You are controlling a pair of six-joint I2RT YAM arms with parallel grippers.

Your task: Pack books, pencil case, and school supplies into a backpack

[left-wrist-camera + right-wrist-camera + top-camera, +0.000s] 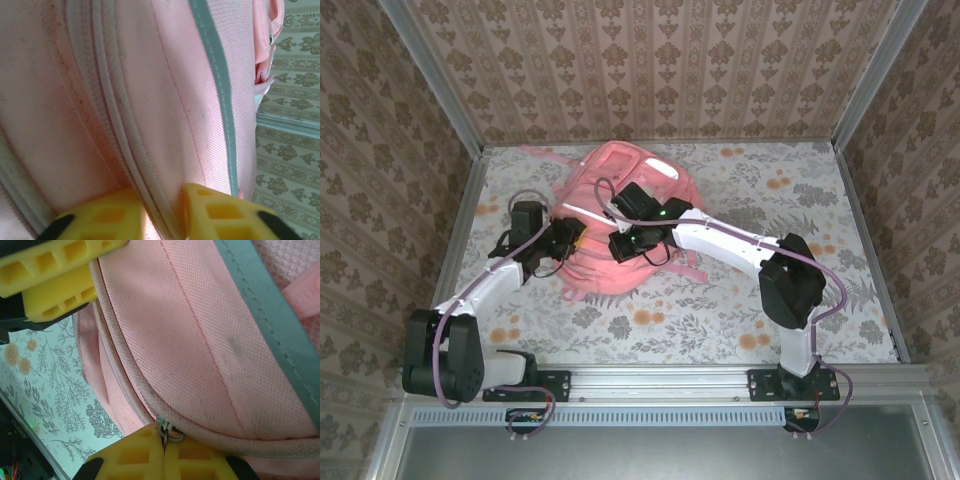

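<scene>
The backpack (578,180) lies flat at the back centre of the worktop (800,200), its far end close to the rear wall (660,70) and a loose strap (538,152) trailing toward the back left corner. In the wrist views its pink weave (150,100) is crossed by a grey-green trim band (215,75) and a curved zip seam (115,125).

The right end effector (620,245) sits over the bag's near middle. Its yellow fingers are pressed together (165,460) on the small metal zip pull (167,434) at the seam's edge. The left end effector (570,240) is at the bag's left flank, pinching a ridge of fabric along the zip seam between its pads (160,217). It lies just beside the right one, with little room between them.

Bare worktop opens wide to the right of the bag. A narrower strip runs on its left, and a band lies in front toward the mounting rail (660,380). Patterned walls close off three sides.
</scene>
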